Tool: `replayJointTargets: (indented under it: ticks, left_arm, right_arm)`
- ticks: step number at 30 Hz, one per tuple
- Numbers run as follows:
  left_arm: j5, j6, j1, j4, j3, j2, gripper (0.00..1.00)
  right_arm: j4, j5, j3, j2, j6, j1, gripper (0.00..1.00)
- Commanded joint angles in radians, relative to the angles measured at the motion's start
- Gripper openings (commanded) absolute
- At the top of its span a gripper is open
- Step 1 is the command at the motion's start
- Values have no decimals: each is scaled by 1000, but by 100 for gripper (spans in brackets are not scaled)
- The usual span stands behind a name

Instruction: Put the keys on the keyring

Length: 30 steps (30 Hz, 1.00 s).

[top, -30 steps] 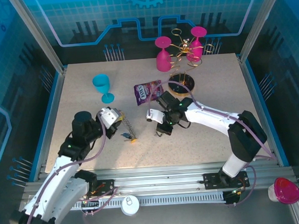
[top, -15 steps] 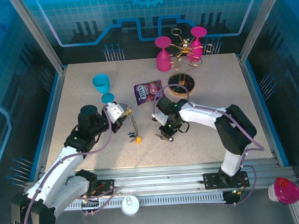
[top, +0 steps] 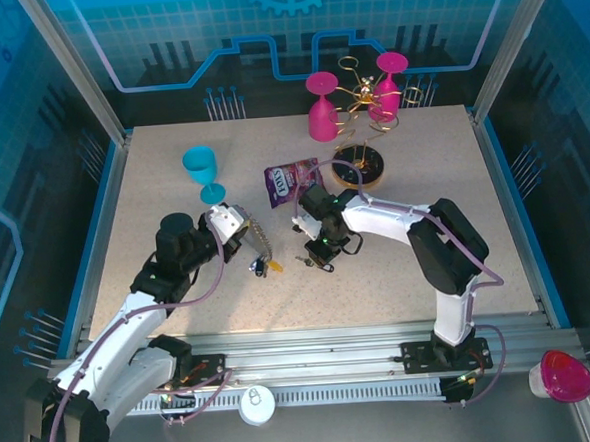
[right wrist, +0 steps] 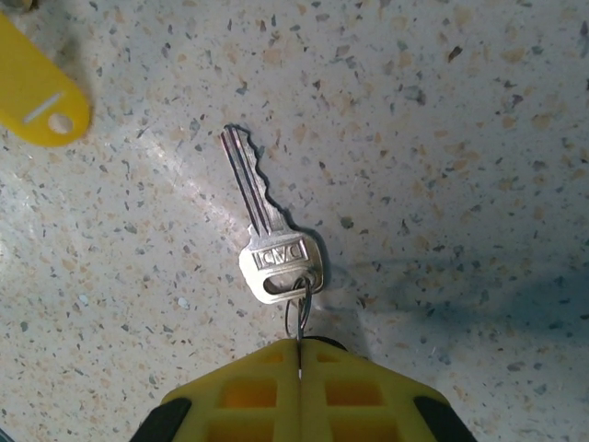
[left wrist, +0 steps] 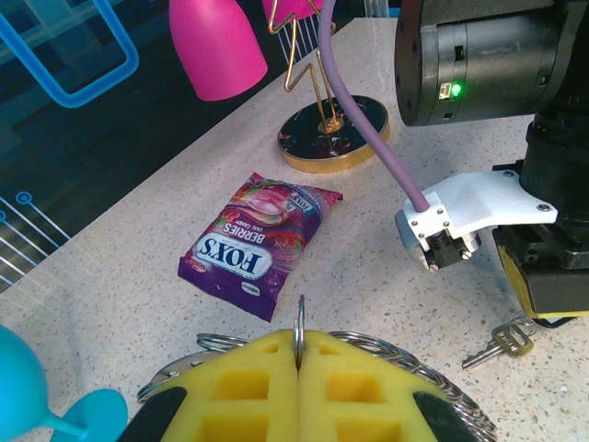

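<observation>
Right wrist: 1 key lies flat, blade pointing up-left, away from right gripper pinching its small ring; left gripper clamps keyring.

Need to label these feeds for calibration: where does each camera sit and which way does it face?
Top external: above and behind the bases, looking down on the table; the left arm and right arm show.
Left wrist: on the left arm, facing across to the snack packet; own yellow jaws shut on the keyring.
Right wrist: facing straight down at a key; own yellow jaws pinch its small ring.
Shared: top external and left wrist both show the snack packet.
</observation>
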Motion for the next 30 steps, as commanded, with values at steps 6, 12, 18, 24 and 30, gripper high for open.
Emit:
replayJointTargets:
  ticks: [6,12,18,24,30]
  left_arm:
    - [0,-2,-2,57,-15,-19,0]
    - [0,-3,-2,57,-15,-16,0]
    - [-1,0,-3,55,-14,-17,0]
    - [0,2,-3,54,-15,-16,0]
    - [0,3,-3,51,-13,-18,0]
  right_arm:
    - [-30,3,53,50,19,-13,5]
    - [-21,-11,54,53,28,-16,13]
    - [-7,-33,53,64,37,-16,18]
    - [0,-43,52,66,38,-15,18]
    - [3,-39,51,74,40,-15,15]
